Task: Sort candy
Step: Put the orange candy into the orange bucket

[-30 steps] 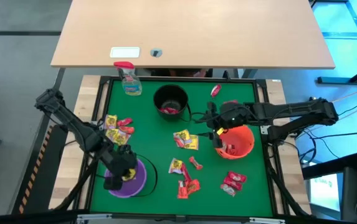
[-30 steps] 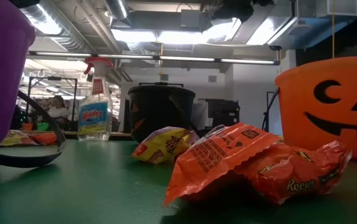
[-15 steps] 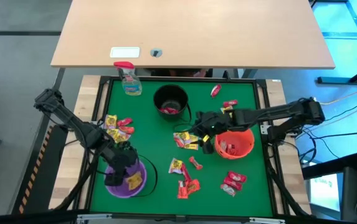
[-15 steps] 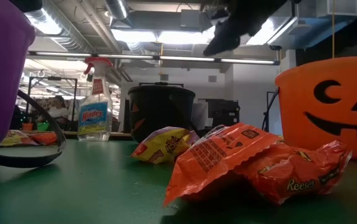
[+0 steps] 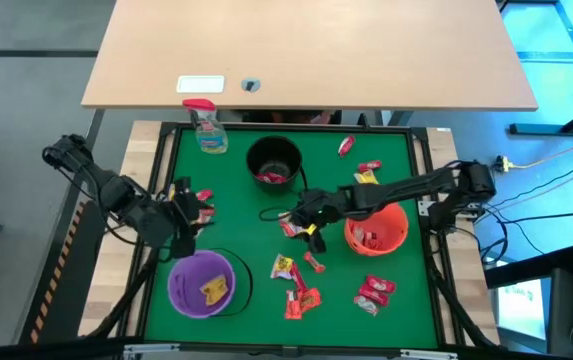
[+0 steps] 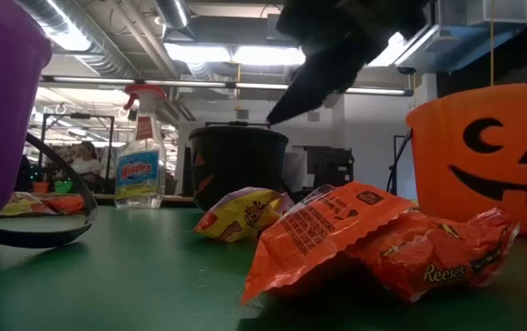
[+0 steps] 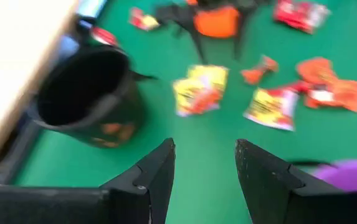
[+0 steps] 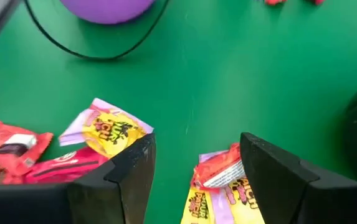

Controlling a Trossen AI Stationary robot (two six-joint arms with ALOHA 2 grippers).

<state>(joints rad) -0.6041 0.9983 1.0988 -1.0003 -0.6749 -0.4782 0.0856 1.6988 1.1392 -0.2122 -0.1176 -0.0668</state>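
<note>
The little heap of shiny yellow and red candy packets lies mid-counter, directly beneath my right pincer, fingers apart; I'd drop straight down. My left pincer, also apart, sits farther left. Only the right wrist view shows a red-yellow packet between the fingers.

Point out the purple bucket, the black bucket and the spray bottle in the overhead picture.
purple bucket (image 5: 182, 293): high view, on its left rim.
black bucket (image 5: 254, 147): high view, on its upper-left rim.
spray bottle (image 5: 209, 135): high view, on the clear body below the red top.
</note>
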